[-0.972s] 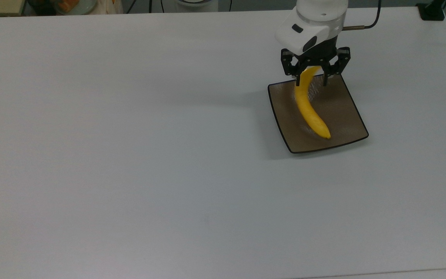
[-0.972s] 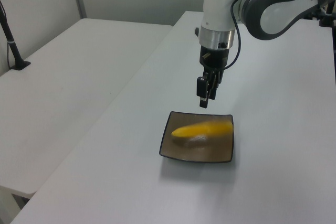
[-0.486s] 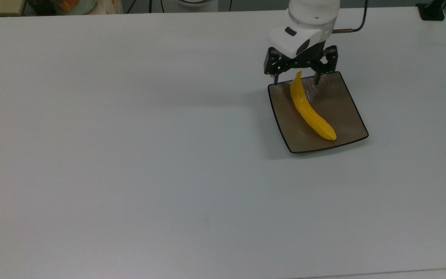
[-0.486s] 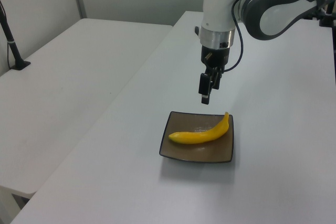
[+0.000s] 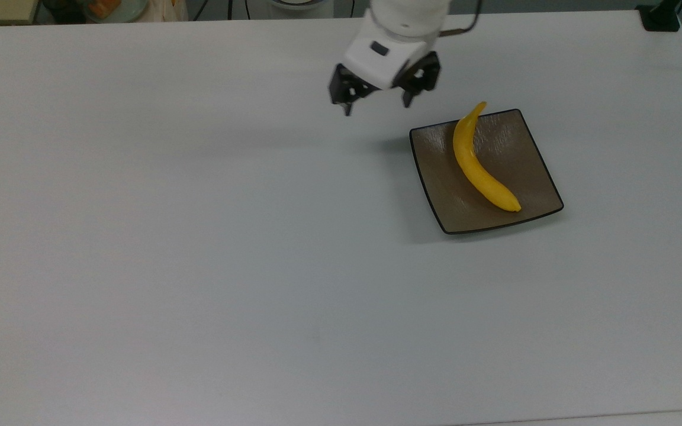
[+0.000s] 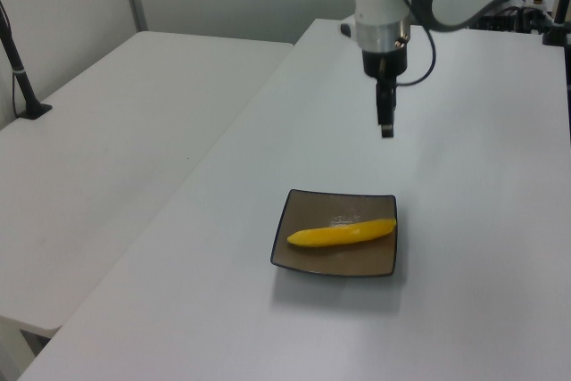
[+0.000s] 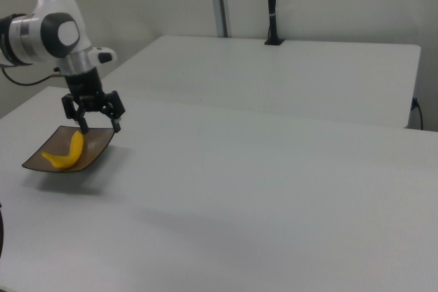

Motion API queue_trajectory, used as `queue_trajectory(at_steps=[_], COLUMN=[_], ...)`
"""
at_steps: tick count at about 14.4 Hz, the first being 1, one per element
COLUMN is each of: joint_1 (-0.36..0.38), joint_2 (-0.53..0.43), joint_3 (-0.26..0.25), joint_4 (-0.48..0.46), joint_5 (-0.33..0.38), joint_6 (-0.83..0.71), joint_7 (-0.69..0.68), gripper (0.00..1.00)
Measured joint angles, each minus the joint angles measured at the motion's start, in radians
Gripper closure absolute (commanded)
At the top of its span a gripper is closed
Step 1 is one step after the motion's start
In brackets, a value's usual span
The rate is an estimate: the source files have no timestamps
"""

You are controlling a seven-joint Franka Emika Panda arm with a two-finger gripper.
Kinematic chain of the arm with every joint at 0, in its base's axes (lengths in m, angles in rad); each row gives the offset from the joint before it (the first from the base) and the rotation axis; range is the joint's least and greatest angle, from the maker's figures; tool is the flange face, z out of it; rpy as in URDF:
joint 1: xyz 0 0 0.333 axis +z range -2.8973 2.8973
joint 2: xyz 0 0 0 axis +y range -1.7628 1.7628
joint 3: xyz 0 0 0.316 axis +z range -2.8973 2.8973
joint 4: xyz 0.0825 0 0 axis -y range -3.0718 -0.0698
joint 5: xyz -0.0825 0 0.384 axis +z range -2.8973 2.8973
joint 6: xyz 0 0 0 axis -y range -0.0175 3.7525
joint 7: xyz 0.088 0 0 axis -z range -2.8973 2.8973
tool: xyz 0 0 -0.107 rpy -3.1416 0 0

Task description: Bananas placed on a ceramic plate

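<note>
The banana (image 5: 479, 163) is seen lying on the plate (image 5: 530, 171), stem apparently over the rim. The pincer (image 5: 376, 106), spread and empty, should be withdrawn upward, clear of the surface (image 5: 199, 236).

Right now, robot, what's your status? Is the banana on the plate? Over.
Gripper open, empty, raised above the table, off the plate. Banana lying on the ceramic plate, stem end poking over the rim. Nothing in the way.
</note>
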Motion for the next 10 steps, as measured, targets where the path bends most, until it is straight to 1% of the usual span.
queue_trajectory(at_steps=[3,6,7,8,10], joint_1=[0.001,0.001,0.0,-0.001,-0.007], joint_2=[-0.058,-0.117,-0.138,-0.16,-0.173], joint_3=[-0.105,-0.222,-0.268,-0.323,-0.359], joint_4=[-0.02,-0.046,-0.053,-0.058,-0.06], joint_5=[0.0,0.012,0.046,0.105,0.142], joint_6=[-0.023,-0.021,-0.016,-0.015,-0.014], joint_7=[-0.13,-0.174,-0.191,-0.222,-0.244], gripper=[0.0,0.0,0.0,0.0,0.0])
